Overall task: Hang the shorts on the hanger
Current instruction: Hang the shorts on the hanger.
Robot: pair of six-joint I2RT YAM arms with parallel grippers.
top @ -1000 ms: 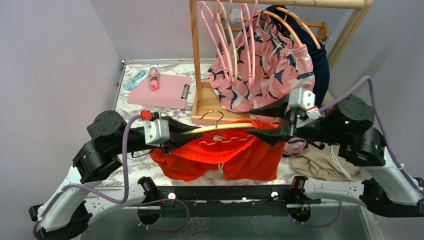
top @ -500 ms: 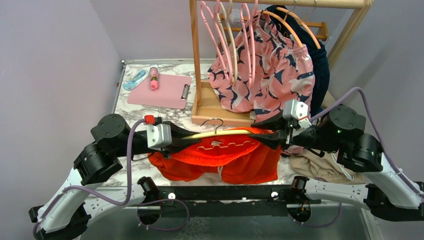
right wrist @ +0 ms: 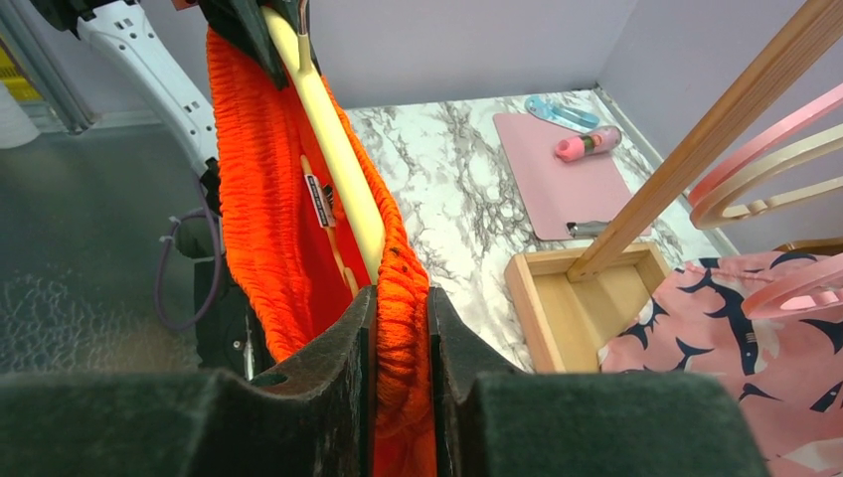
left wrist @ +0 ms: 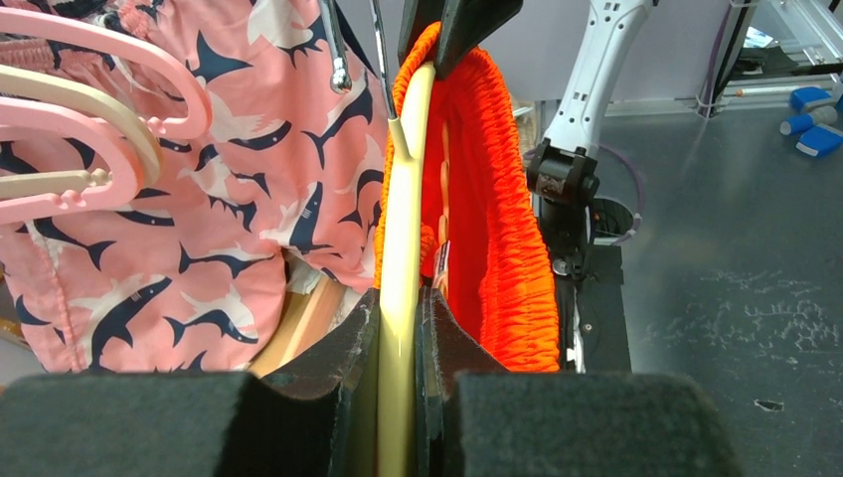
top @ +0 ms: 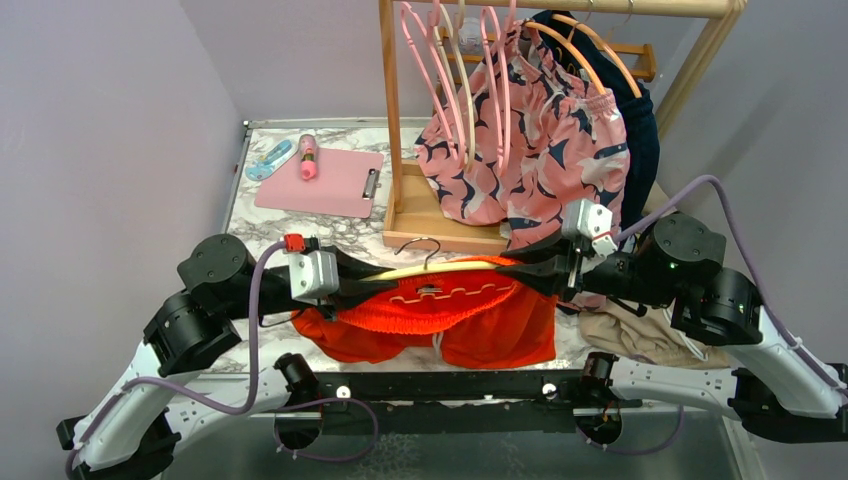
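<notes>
Although a small white label [right wrist: 318, 203] sewn inside the shorts [top: 440, 312] carries dark print, it is too small to read. The left gripper [left wrist: 398, 323] is clamped on one end of the hanger [left wrist: 403, 199] and the right gripper [right wrist: 398, 318] pinches the orange waistband at the other end, both held above the desk [top: 300, 225]. Behind them a wooden tray [top: 440, 240] stands under the pink shark shorts [top: 520, 140].

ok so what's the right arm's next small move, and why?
Probably the right gripper should draw the shorts outward and down over the hanger end. It pinches the waistband just where the pale bar enters the fabric, and the left gripper clamps the hanger's other end, steadying it.
</notes>
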